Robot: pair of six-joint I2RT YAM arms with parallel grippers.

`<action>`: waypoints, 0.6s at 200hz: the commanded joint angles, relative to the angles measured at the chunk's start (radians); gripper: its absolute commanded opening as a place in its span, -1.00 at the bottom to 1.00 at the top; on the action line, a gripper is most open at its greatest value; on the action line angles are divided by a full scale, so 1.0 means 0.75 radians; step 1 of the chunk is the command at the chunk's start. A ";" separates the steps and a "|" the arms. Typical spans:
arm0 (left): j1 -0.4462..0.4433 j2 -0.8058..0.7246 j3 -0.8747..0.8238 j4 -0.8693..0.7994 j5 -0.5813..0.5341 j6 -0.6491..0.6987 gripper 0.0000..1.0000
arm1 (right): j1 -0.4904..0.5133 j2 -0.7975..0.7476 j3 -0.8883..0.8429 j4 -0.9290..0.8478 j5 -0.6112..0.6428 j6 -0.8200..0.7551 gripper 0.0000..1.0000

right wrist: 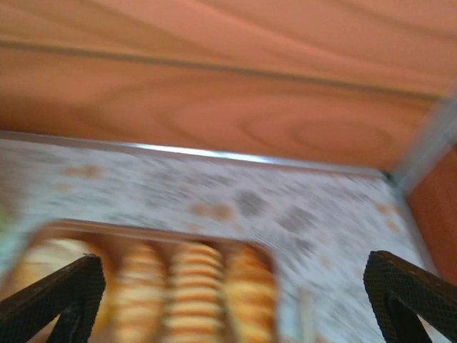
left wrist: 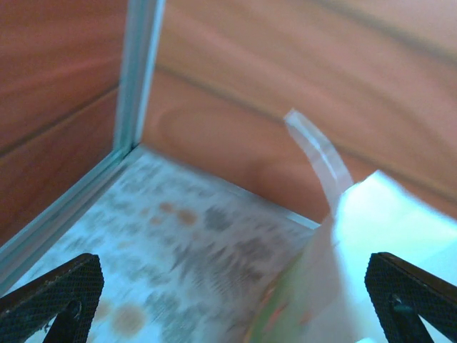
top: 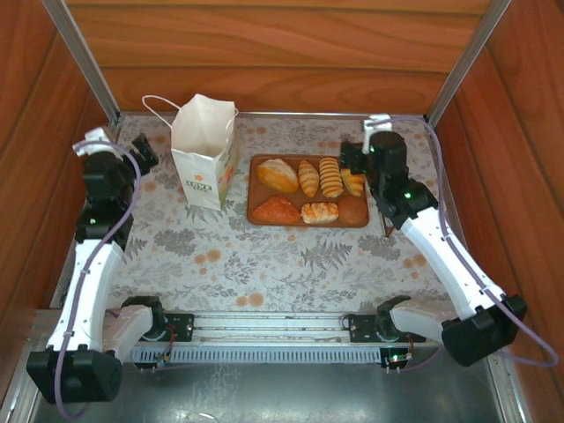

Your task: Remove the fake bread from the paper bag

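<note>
i worked in a robot test cell, a lab setup rather than a real kitchen or shop. wood-grain panels (top: 264, 53) boxed the table in on three sides, joined at the back corners by bare aluminium posts (top: 84, 57). my left arm (top: 97, 256) and right arm (top: 445, 251) were bolted to a metal rail (top: 264, 328) along the near edge. a floral tablecloth (top: 264, 264) gave the surface a homely look, yet the fake bread (top: 308, 178) on its brown tray (top: 356, 212) and the paper bag (top: 204, 141) stood there as staged props.
</note>
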 commanded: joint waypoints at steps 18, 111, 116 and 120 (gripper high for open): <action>0.009 -0.066 -0.341 0.115 -0.277 0.029 1.00 | -0.277 -0.039 -0.420 0.140 0.025 0.097 0.99; 0.008 0.417 -0.645 0.845 -0.164 0.330 1.00 | -0.480 0.054 -0.847 0.820 -0.403 -0.007 0.99; 0.009 0.439 -0.648 0.875 -0.155 0.334 1.00 | -0.480 0.061 -0.850 0.837 -0.407 -0.004 0.99; 0.008 0.457 -0.648 0.896 -0.142 0.335 1.00 | -0.480 0.066 -0.855 0.852 -0.414 0.001 0.99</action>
